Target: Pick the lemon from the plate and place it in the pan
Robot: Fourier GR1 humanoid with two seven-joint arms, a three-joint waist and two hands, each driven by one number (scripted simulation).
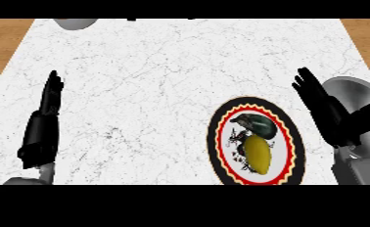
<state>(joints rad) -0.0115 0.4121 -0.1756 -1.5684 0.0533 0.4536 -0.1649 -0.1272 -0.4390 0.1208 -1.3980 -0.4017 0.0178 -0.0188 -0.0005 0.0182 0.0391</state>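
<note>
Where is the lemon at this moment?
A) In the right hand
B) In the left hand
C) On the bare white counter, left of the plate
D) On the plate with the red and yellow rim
D: the yellow lemon lies on the plate, beside its dark painted motif, while the right hand is open with straight fingers to the plate's right and the left hand is open far to the left.
</note>
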